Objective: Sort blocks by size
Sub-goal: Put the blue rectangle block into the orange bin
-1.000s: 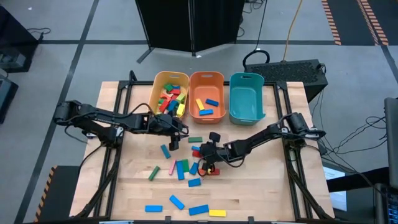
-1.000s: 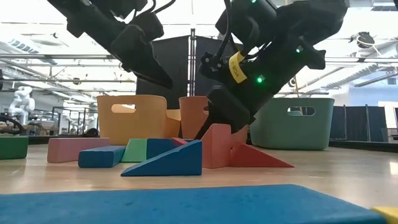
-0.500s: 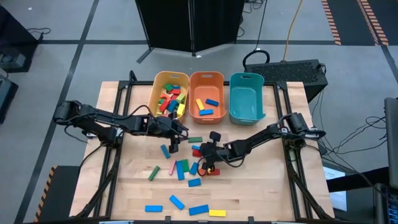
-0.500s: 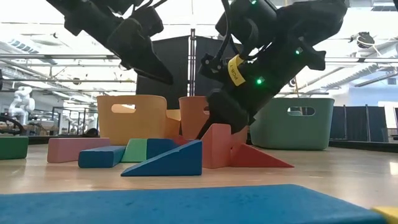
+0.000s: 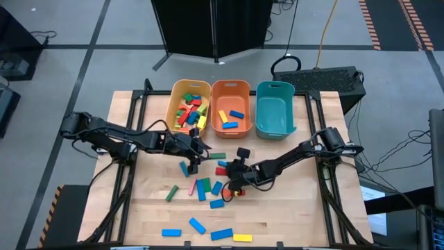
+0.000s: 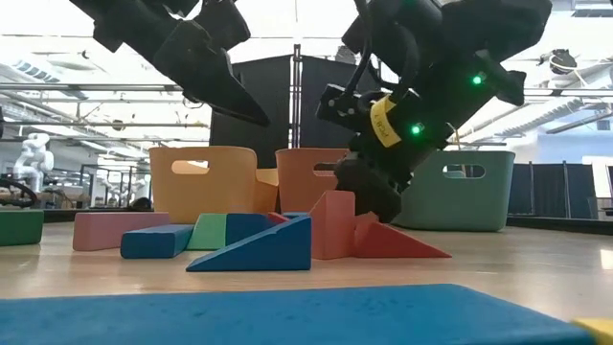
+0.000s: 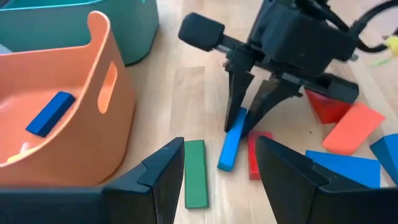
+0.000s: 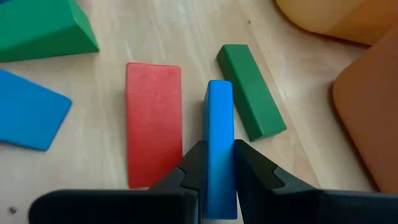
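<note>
The pale wooden table (image 5: 291, 215) stood on a grey floor, with a black cabinet beyond its 12 o'clock edge. In the low view an open hall with ceiling lights lay behind it.

The left arm reached in from 9 o'clock. The left gripper (image 5: 195, 154) hung just left of the table's centre, over a loose blue block. Its fingers (image 7: 163, 177) stood apart with nothing between them.

The right arm came in from 3 o'clock, and the right gripper (image 8: 219, 152) was down near the centre. Its jaws were narrow, clamped on a slim blue wooden bar (image 8: 219, 112).

Three plastic bins sat in a row at 12 o'clock. The yellow bin (image 5: 177, 94) was heaped with mixed small blocks. The orange bin (image 5: 231, 86) held two blue blocks (image 7: 51, 113) and a yellow one. The teal bin (image 5: 275, 89) was empty.

The blue bar stood on its long edge on the wood at the table's centre. A flat red rectangular block (image 8: 153, 124) lay just beside it on one side. A green wooden bar (image 8: 250, 90) lay near it on the other side. A green wedge (image 8: 43, 28) and a flat blue piece (image 8: 28, 118) lay near the red block.

More loose blocks were scattered from the centre towards 6 o'clock. Among them were a green bar (image 5: 171, 193), a pink piece (image 5: 192, 188) and several blue bars (image 5: 197, 225). A yellow bar (image 5: 243, 237) lay at the 6 o'clock edge.
</note>
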Controlling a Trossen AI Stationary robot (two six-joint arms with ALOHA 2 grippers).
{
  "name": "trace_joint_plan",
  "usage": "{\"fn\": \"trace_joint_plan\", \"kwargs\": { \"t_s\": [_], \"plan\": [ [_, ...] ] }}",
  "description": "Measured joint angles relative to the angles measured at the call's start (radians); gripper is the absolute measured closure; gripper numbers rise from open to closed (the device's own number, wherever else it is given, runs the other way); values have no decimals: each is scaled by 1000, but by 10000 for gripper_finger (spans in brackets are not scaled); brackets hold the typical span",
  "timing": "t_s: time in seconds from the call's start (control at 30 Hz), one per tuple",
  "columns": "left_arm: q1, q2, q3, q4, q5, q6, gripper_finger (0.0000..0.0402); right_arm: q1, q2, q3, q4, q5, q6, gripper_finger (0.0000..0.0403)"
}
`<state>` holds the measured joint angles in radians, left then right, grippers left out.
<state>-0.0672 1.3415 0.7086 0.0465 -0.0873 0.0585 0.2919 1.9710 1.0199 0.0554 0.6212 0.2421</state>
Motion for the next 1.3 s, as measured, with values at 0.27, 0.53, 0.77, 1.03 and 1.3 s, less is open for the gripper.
{"fn": "trace_joint_plan", "kwargs": {
  "t_s": [0.27,0.53,0.77,1.03,1.3],
  "plan": [
    [-15,0,0,1,0,7,203,19,-54,0,-3,7,3,355],
    [-21,1,0,-1,0,38,203,44,-84,2,-6,8,6,355],
    [-70,1,0,10,0,116,203,77,-148,2,-8,6,5,355],
    [-118,1,0,60,1,162,203,109,-203,3,-6,8,-4,355],
    [-123,1,0,91,1,136,203,121,-212,3,58,63,-54,355]
  ]
}}
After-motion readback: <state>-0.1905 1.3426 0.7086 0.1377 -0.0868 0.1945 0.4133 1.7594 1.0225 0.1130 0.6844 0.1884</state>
